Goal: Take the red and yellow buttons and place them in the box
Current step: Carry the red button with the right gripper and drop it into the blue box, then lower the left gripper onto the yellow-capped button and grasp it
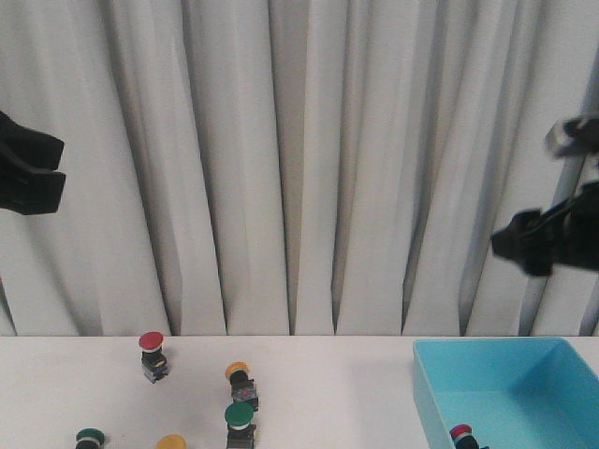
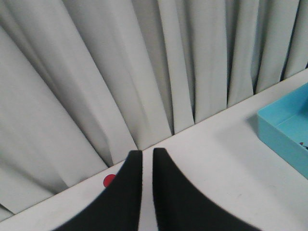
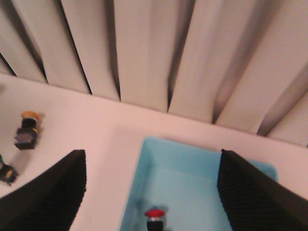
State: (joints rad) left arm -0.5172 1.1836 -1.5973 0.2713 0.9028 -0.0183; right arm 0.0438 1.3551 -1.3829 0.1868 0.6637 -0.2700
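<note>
Your right gripper (image 3: pixel 151 192) hangs high above the light blue rectangular plastic box (image 3: pixel 144 192), its black ribbed fingers (image 3: pixel 53 192) spread wide apart with nothing between them; in the front view only a dark, blurred part of that arm shows at the right edge. Your left gripper (image 2: pixel 147 163) is raised at the far left, its two smooth black fingers (image 2: pixel 127 192) drawn close with just a thin slit between them, holding nothing.

Directly under the right gripper, one red-capped push-button (image 3: pixel 155 215) stands inside the box, cut off by the lower edge in both views. The box sits at the right end of the white table (image 1: pixel 356 393), its near and right walls out of frame.

To the left, you see a second red-capped button (image 1: pixel 152 354) upright near the table's back edge, and a yellow-orange-capped button (image 1: pixel 241 382) tilted just behind a green-capped button (image 1: pixel 240 426). Another yellow cap (image 1: pixel 171 441) and another green cap (image 1: pixel 90 437) poke up at the bottom edge, their bodies hidden.

Open tabletop lies between the buttons and the box. A pleated white curtain (image 1: pixel 299 168) closes off the back.
</note>
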